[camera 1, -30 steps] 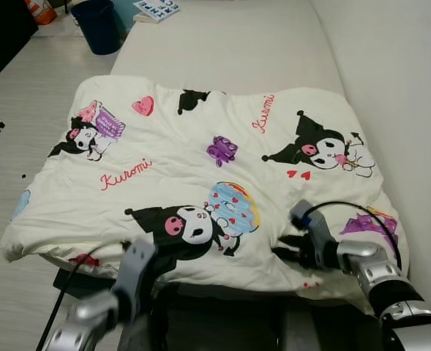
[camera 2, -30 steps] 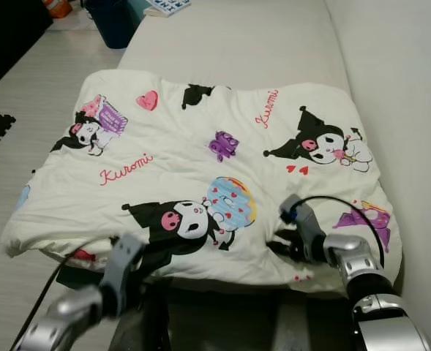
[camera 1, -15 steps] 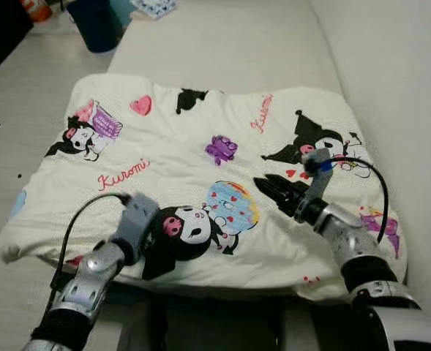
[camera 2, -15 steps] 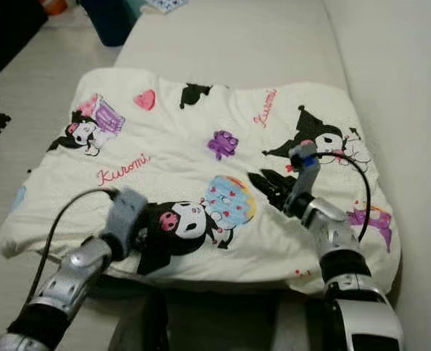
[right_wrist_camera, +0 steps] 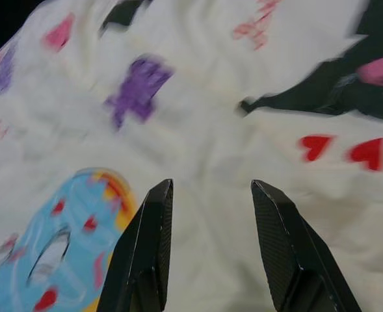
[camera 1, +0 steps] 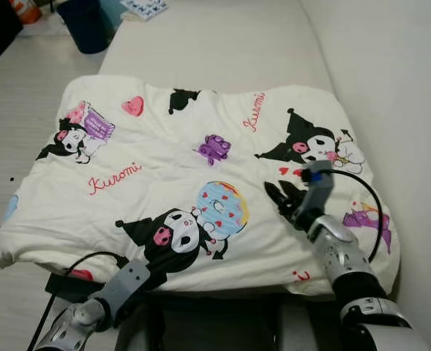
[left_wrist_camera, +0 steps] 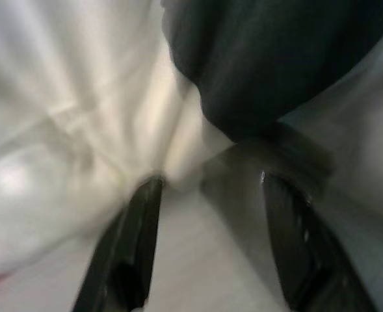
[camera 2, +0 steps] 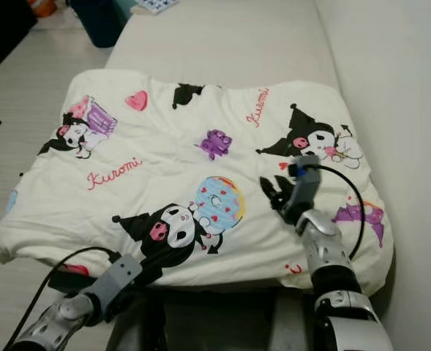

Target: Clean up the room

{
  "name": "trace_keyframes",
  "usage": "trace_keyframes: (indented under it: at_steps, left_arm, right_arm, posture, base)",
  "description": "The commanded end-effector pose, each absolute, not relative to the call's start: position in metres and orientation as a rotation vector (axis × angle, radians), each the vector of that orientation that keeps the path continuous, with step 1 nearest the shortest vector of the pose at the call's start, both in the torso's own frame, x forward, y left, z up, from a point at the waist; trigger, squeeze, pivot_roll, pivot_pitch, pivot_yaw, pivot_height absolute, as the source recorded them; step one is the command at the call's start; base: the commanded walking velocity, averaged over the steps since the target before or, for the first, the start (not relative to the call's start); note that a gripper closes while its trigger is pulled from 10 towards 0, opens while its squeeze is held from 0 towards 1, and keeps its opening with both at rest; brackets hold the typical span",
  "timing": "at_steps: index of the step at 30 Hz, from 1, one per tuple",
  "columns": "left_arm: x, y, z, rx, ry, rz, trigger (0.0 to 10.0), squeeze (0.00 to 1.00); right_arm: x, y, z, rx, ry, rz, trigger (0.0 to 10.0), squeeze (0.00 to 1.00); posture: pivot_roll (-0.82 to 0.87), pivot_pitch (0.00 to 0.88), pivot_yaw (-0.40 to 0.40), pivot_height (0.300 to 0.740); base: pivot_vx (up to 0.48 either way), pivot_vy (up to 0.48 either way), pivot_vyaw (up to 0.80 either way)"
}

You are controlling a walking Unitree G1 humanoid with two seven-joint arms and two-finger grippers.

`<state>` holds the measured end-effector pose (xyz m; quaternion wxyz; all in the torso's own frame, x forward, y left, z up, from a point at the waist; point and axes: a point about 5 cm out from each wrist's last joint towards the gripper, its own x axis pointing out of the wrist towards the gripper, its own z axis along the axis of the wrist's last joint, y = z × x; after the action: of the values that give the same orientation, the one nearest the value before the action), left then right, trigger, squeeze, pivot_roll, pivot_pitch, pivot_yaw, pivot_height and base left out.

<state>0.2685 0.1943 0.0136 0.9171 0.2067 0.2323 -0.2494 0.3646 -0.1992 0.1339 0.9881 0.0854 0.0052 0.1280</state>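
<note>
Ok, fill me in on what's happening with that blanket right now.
The robot stands at the near end of a bed where a cream cartoon-print blanket lies folded. Its right gripper hovers open above the blanket, between the blue donut print and the red hearts. Its left gripper is low at the blanket's near edge, fingers apart, holding nothing. A dark blue bin stands on the floor beyond.

Blanket (camera 1: 178,168) on bed (camera 1: 222,44) — bin (camera 1: 83,25) perhaps behind-left

My arms were silver, ribbed metal with black joints. Each gripper, right gripper (camera 1: 282,194) and left gripper (left_wrist_camera: 207,250), had two long black fingers; black cables looped from grey wrist housings.
</note>
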Motion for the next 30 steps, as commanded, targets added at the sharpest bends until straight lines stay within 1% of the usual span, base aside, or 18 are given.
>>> trace_keyframes:
  at_steps: [1,2,3,4,7,8,10,11,12,13,15,16,17,18,21,23,30]
  left_arm:
    - [0.277,0.179,0.044,0.252,0.302,-0.523,10.0,0.00]
    - [0.279,0.171,0.062,0.152,0.216,-0.534,10.0,0.00]
    - [0.276,0.161,0.082,0.047,0.138,-0.571,10.0,0.00]
    - [0.274,0.155,0.093,-0.006,0.101,-0.602,10.0,0.00]
    - [0.272,0.149,0.106,-0.056,0.053,-0.625,10.0,0.00]
    - [0.273,0.145,0.118,-0.086,-0.002,-0.627,10.0,0.00]
    - [0.273,0.145,0.118,-0.086,-0.002,-0.627,10.0,0.00]
    - [0.278,0.144,0.128,-0.109,-0.047,-0.595,10.0,0.00]
    - [0.278,0.144,0.128,-0.109,-0.047,-0.595,10.0,0.00]
    - [0.286,0.147,0.133,-0.117,-0.073,-0.531,10.0,0.00]
    - [0.307,0.165,0.121,-0.017,-0.048,-0.295,10.0,0.00]
    - [0.307,0.165,0.121,-0.017,-0.048,-0.295,10.0,0.00]
    - [0.313,0.174,0.113,0.003,-0.020,-0.192,10.0,0.00]
    - [0.316,0.180,0.107,0.033,0.017,-0.128,10.0,0.00]
    - [0.316,0.183,0.106,0.043,0.037,-0.094,10.0,0.00]
    - [0.314,0.185,0.104,0.099,0.060,-0.060,10.0,0.00]
    - [0.310,0.188,0.099,0.096,0.087,-0.022,10.0,0.00]
  right_arm:
    - [0.362,-0.199,0.130,0.200,-0.015,0.200,10.0,0.00]
    - [0.360,-0.198,0.128,0.213,-0.025,0.180,10.0,0.00]
    - [0.358,-0.195,0.124,0.219,-0.024,0.166,10.0,0.00]
    - [0.356,-0.193,0.122,0.219,-0.020,0.160,10.0,0.00]
    - [0.354,-0.190,0.118,0.228,-0.016,0.156,10.0,0.00]
    - [0.351,-0.186,0.114,0.230,-0.012,0.148,10.0,0.00]
    - [0.351,-0.186,0.114,0.230,-0.012,0.148,10.0,0.00]
    - [0.349,-0.182,0.112,0.242,-0.015,0.138,10.0,0.00]
    - [0.349,-0.182,0.112,0.242,-0.015,0.138,10.0,0.00]
    - [0.346,-0.179,0.110,0.242,-0.018,0.133,10.0,0.00]
    - [0.343,-0.176,0.105,0.180,-0.013,0.110,10.0,0.00]
    - [0.343,-0.176,0.105,0.180,-0.013,0.110,10.0,0.00]
    - [0.342,-0.176,0.102,0.148,-0.012,0.097,10.0,0.00]
    - [0.340,-0.177,0.098,0.124,0.003,0.081,10.0,0.00]
    - [0.337,-0.180,0.095,0.121,0.005,0.073,10.0,0.00]
    - [0.334,-0.182,0.093,0.136,0.005,0.063,10.0,0.00]
    - [0.331,-0.180,0.091,0.138,0.006,0.057,10.0,0.00]
  posture:
    - [0.06,0.235,0.026,0.559]
    - [0.06,0.235,0.026,0.559]
    - [0.07,0.214,0.024,0.559]
    - [0.07,0.214,0.024,0.559]
    - [0.06,0.204,0.021,0.559]
    - [0.06,0.194,0.016,0.559]
    - [0.06,0.194,0.016,0.559]
    - [0.06,0.189,0.013,0.559]
    - [0.06,0.189,0.013,0.559]
    - [0.06,0.178,0.007,0.559]
    - [0.06,0.167,0.003,0.559]
    - [0.06,0.167,0.003,0.559]
    - [0.06,0.167,0.003,0.559]
    - [0.04,0.162,0.005,0.559]
    - [0.04,0.160,0.004,0.559]
    - [0.04,0.156,0.002,0.569]
    - [0.04,0.152,0.007,0.589]
  base:
    - [0.000,0.000,0.00]
    - [0.000,0.000,0.00]
    - [0.000,0.000,0.00]
    - [0.000,0.000,0.00]
    - [0.000,0.000,0.00]
    - [0.000,0.000,0.00]
    - [0.000,0.000,0.00]
    - [0.000,0.000,0.00]
    - [0.000,0.000,0.00]
    - [0.000,0.000,0.00]
    - [0.000,0.000,0.00]
    - [0.000,0.000,0.00]
    - [0.000,0.000,0.00]
    - [0.000,0.000,0.00]
    - [0.000,0.000,0.00]
    - [0.000,0.000,0.00]
    - [0.000,0.000,0.00]
